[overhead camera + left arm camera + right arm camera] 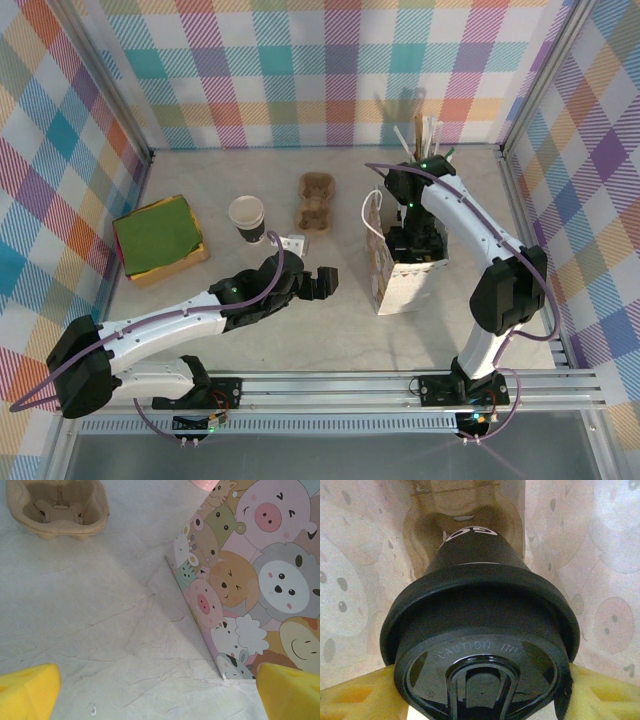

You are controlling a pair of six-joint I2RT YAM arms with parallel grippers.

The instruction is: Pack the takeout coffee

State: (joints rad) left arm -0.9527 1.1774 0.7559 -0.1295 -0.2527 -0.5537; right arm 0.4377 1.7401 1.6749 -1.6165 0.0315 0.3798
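Observation:
The takeout coffee (479, 605), a dark cup with a round black lid, hangs inside the white paper bag (384, 278). My right gripper (480, 692) is shut on it, one yellow pad (355, 695) pressing each side of the lid. Below the cup, a cardboard holder (465, 507) lies at the bag's bottom. From above, the right gripper (414, 248) reaches down into the bag's open top. The left gripper (327, 281) hovers open just left of the bag, nothing between its fingers (27, 692). The bag's cartoon-animal side (260, 580) fills the right of the left wrist view.
A lidless cup with a white rim (247, 217) stands at centre left. A cardboard cup carrier (315, 200) sits to the right of it, also seen as the carrier (57, 505). A green and yellow napkin stack (158, 238) lies far left. Straws and stirrers (420, 130) stand at the back.

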